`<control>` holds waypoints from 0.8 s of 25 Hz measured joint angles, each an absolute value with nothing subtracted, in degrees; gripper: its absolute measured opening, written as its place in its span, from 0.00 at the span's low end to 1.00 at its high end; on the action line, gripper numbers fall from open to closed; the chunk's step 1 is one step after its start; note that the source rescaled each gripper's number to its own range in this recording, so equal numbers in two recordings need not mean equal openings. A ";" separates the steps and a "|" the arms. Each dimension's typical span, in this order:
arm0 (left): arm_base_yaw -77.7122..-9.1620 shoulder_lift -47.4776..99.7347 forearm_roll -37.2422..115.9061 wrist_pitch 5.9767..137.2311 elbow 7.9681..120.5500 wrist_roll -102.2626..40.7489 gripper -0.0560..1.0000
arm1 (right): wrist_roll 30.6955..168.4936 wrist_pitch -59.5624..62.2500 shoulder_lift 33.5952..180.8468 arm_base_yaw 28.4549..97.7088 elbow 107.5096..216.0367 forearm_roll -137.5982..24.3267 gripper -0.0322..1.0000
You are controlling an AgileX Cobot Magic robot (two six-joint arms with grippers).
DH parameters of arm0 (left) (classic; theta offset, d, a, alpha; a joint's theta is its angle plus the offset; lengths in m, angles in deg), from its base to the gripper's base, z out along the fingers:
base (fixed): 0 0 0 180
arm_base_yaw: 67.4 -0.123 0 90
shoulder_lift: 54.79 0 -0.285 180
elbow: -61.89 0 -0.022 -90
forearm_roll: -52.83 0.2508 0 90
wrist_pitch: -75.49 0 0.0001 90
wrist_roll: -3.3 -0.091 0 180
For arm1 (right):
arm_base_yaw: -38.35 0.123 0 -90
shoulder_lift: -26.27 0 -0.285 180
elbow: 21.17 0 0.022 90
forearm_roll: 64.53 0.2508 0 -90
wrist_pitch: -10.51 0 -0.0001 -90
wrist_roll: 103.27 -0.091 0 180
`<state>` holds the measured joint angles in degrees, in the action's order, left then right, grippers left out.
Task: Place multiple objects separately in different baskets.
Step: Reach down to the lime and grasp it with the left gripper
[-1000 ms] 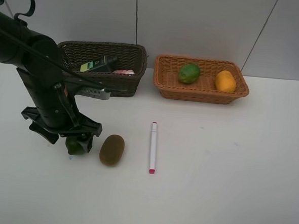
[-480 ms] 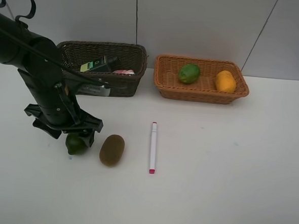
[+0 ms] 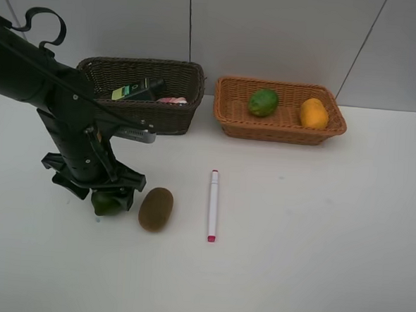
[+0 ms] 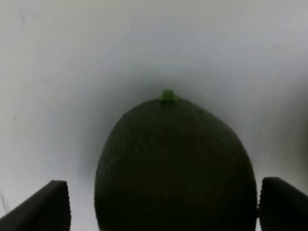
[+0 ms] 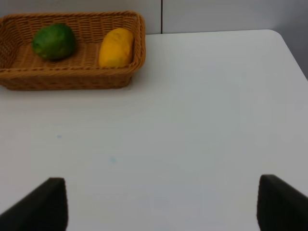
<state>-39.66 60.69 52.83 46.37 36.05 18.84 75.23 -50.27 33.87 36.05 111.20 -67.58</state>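
- I count two baskets: a dark brown basket [image 3: 154,117] far left and a tan basket [image 3: 280,131] far right.
- Two green round fruits: one green fruit [image 3: 263,102] in the tan basket, the other green fruit [image 3: 106,203] on the bench [image 3: 317,226], near left.
- One orange mango [image 3: 314,113].
- One brown kiwi [image 3: 155,209].
- One white-pink marker [image 3: 213,205].
- One dark green bottle [image 3: 136,90] and one pink item [image 3: 172,100], as far as I can make out, in the dark brown basket.
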 joint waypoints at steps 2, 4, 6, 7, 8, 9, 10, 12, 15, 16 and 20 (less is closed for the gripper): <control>-39.66 61.54 52.31 46.54 36.05 18.57 0.96 | 75.23 -50.27 33.87 36.05 111.20 -67.58 0.98; -39.66 61.93 51.89 46.98 36.05 18.44 0.96 | 75.23 -50.27 33.87 36.05 111.20 -67.58 0.98; -39.66 61.95 51.69 47.60 36.05 18.38 0.96 | 75.23 -50.27 33.87 36.05 111.20 -67.58 0.98; -39.66 61.95 51.57 47.65 36.05 18.26 0.96 | 75.23 -50.27 33.87 36.05 111.20 -67.58 0.98; -39.66 61.95 51.58 47.65 36.05 18.26 0.96 | 75.23 -50.27 33.87 36.05 111.20 -67.58 0.98; -39.66 61.95 51.58 47.65 36.05 18.26 0.96 | 75.23 -50.27 33.87 36.05 111.20 -67.58 0.98; -39.66 61.95 51.58 47.65 36.05 18.26 0.95 | 75.23 -50.27 33.87 36.05 111.20 -67.58 0.98; -39.66 61.95 51.58 47.65 36.05 18.26 0.87 | 75.23 -50.27 33.87 36.05 111.20 -67.58 0.98; -39.66 61.95 51.50 47.65 36.05 18.26 0.66 | 75.23 -50.27 33.87 36.05 111.20 -67.58 0.98; -39.66 61.95 51.50 47.65 36.05 18.26 0.67 | 75.23 -50.27 33.87 36.05 111.20 -67.58 0.98; -39.66 61.95 51.39 47.60 36.05 18.26 0.67 | 75.23 -50.27 33.87 36.05 111.20 -67.58 0.98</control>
<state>-39.66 61.95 51.39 47.60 36.05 18.26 75.23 -50.27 33.87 36.05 111.20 -67.58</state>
